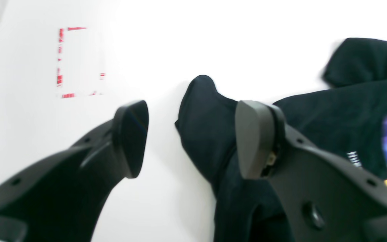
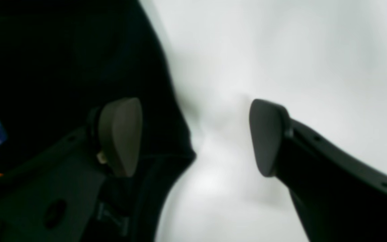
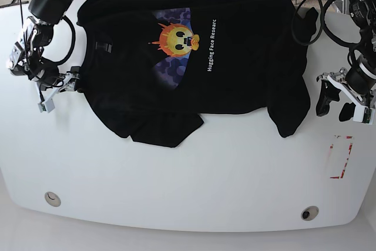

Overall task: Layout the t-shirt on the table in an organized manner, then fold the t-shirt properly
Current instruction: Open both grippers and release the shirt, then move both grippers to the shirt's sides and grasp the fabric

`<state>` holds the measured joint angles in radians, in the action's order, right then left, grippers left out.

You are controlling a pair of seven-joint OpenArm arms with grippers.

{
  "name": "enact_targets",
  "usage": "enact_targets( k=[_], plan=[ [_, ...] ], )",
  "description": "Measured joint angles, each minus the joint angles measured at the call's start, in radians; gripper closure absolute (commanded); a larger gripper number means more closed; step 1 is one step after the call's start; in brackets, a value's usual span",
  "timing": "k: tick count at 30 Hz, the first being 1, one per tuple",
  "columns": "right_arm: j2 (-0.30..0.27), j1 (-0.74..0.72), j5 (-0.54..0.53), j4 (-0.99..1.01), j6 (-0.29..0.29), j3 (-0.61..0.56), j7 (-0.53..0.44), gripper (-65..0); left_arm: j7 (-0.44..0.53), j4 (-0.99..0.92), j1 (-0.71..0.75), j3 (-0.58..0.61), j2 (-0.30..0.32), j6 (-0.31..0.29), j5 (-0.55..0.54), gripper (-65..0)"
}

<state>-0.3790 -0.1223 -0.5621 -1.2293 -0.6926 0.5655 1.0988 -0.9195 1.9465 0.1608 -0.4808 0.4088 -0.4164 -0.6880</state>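
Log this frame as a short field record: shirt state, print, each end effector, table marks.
shirt: large black cloth t-shirt spread on the wide white glossy table, not folded; lower edge and one sleeve rumpled
print: yellow-orange sun face, facing up
left end effector: open, holding nothing; one finger over a black sleeve
right end effector: open, holding nothing; straddles the shirt's edge
table marks: red tape rectangle, two small round holes

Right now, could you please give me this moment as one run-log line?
t-shirt: spread on table, unfolded | left gripper: open by sleeve | right gripper: open at shirt edge | nothing held
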Motion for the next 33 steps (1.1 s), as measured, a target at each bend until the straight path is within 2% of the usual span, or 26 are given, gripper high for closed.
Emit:
enact_targets(
  k=[6,16,23,28,33],
  plan=[
    [0.036,0.000,-0.010,0.000,-0.001,-0.016,-0.023,-47.9,-0.006,0.000,-0.014,0.014,-0.001,0.000,0.017,-38.6],
    [0.058,-0.003,-0.014,0.000,-0.004,-0.017,-0.026,-46.8,-0.004,0.000,-0.026,0.024,0.000,0.000,0.016,-38.6],
    [0.058,-0.002,-0.013,0.000,-0.004,-0.017,-0.024,-34.1,0.001,-0.035,-0.061,0.106,-0.001,-0.005,0.037,-38.8],
    [0.065,-0.002,-0.009,0.000,-0.003,-0.015,-0.022,-33.5,-0.005,-0.119,-0.114,0.149,-0.047,0.004,0.119,-38.9],
    [0.080,-0.003,-0.015,-0.002,-0.003,-0.023,-0.022,-31.2,-0.005,-0.188,-0.173,0.191,-0.097,0.004,0.143,-38.9]
  ],
)
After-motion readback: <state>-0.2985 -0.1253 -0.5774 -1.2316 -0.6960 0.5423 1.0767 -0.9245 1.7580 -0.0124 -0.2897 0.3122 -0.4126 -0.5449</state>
